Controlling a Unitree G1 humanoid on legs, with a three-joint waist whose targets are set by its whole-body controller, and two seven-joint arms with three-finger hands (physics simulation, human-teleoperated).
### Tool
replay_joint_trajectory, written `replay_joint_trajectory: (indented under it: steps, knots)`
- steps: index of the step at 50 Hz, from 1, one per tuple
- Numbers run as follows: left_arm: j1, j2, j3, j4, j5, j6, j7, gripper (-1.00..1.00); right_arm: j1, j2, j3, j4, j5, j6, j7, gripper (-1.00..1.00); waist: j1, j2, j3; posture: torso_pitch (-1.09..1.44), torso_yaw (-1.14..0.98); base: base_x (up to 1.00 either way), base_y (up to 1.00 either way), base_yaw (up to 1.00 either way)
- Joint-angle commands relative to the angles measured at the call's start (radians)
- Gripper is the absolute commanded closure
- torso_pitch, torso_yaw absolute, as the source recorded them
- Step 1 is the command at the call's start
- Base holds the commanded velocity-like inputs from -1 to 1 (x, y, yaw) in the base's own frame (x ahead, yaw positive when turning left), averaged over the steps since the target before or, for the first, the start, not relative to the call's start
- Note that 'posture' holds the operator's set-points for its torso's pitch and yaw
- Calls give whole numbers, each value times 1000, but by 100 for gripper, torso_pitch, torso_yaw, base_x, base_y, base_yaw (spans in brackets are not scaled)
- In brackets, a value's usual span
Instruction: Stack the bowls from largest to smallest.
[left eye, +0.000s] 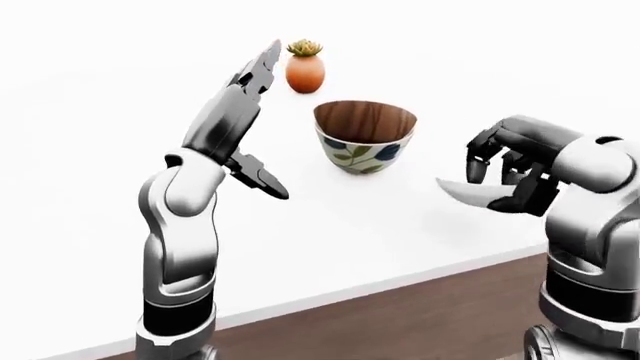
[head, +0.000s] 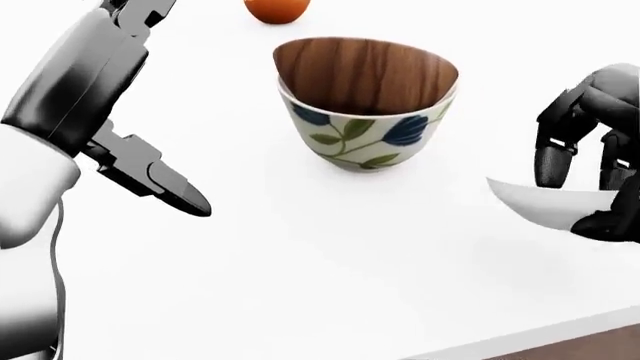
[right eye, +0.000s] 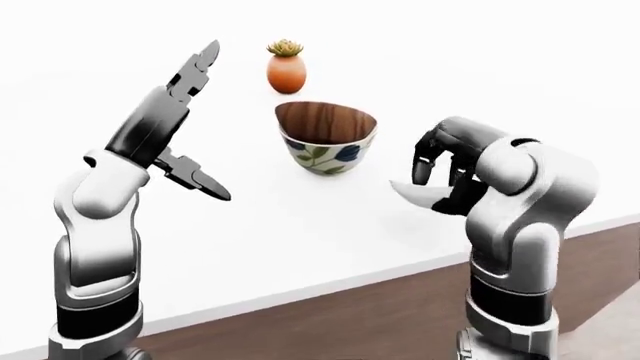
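**Carrying a white bowl toward the floral one**

Holding a thin white bowl (head: 545, 204) by its rim, your right hand (left eye: 508, 166) sits at the right of the head view, fingers curled and clamped on the piece, which tilts with its pale edge pointing left toward the middle of the table (left eye: 330, 232). Your left hand (left eye: 257, 79) is raised high at the left, fingers spread apart and gripping nothing, its thumb jutting down and right.

The floral bowl (head: 365, 105) stands upright on the white table, apart from both hands, a separate wood-grained bowl nested inside it, open upward. Behind it, toward the top of the left-eye view, a small orange pot with a succulent (left eye: 305, 67) stands well apart.

Only part of the white bowl shows, so you cannot tell its full size against the floral one; judge that before you nest anything more. Both look like stiff, glazed ware: smooth, probably slippery, and liable to chip if set down hard. The white one seems thin-walled and light, so a pinch at the rim, as you have it, should hold, though a tilted pinch may let it swing or slip. The floral bowl looks deeper and heavier with a narrow foot; take it across the rim with fingers inside and thumb outside, or steady its wall with your free left hand while you lower the other piece in level
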Motion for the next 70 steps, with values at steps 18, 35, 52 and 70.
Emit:
replay_joint_trajectory:
  steps: [18, 35, 52, 70]
  knots:
    - [-16, 39, 35, -44, -46, -13, 17, -100, -704, 62, 136, 537, 4, 145, -231, 100, -18, 11, 4, -27, 0, 0, 0, 0]
    - [19, 95, 84, -57, -110, -26, 15, -100, -1110, 166, 168, 1353, 226, -27, -798, 100, -4, 26, 14, -27, 0, 0, 0, 0]
    - [32, 133, 113, -80, -142, -19, 2, -100, -1117, 237, 188, 1528, 385, -151, -999, 100, 2, 28, 11, -27, 0, 0, 0, 0]
    - [74, 138, 120, -60, -162, -63, 31, -100, -1062, 262, 207, 1545, 418, -183, -1019, 100, 6, 27, 5, -27, 0, 0, 0, 0]
